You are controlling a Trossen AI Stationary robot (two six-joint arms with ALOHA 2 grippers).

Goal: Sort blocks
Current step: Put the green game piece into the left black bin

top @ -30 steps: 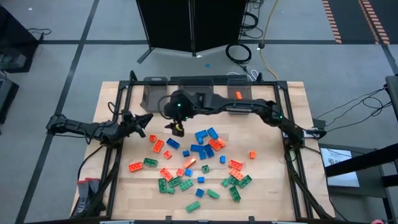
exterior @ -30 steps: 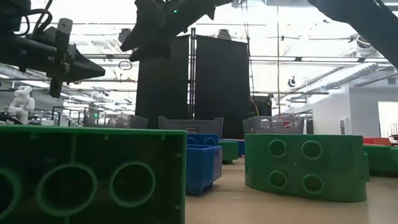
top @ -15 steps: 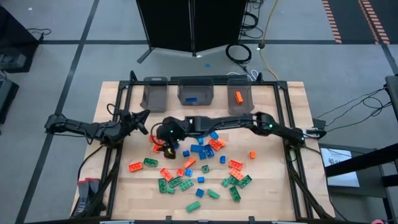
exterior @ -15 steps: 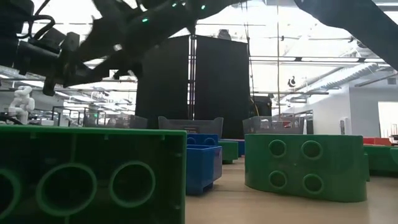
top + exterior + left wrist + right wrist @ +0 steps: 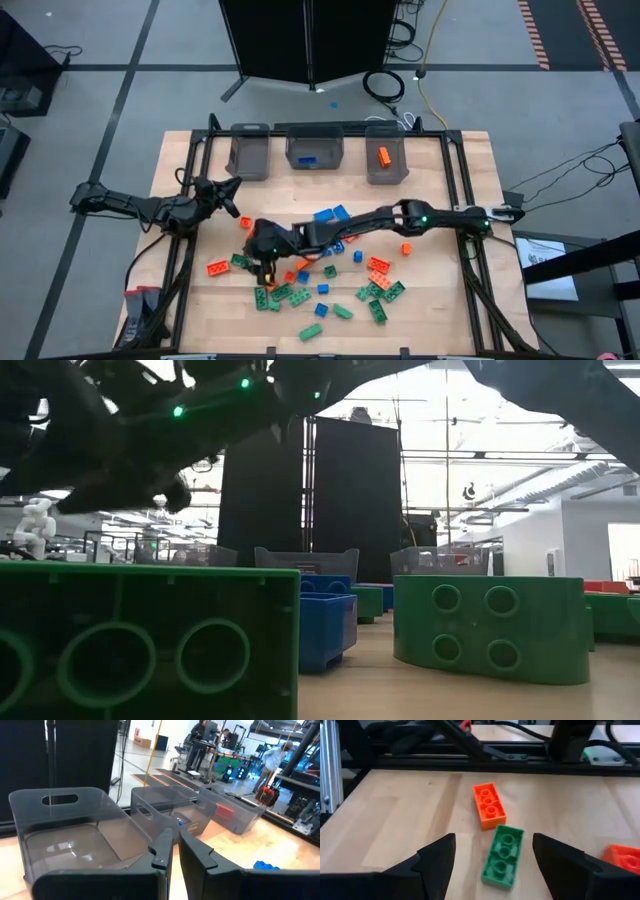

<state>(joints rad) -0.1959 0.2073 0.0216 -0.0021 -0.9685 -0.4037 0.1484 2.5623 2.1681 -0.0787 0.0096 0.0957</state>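
Hovering right tool (image 5: 492,857) (spread) over one green block (image 5: 503,855), one orange block (image 5: 489,805)

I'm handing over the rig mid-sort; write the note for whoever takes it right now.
Right gripper: open, empty, over a green studded brick beside an orange one, left part of the pile.
Left gripper: nearly shut, empty, waiting at the table's left, facing the three grey translucent bins.
Done: one blue brick in the middle bin, one orange in the right.
Left: dozens of bricks on the table.

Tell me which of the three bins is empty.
The left grey bin, nearest the left gripper. The middle bin holds a blue block and the right bin an orange one.
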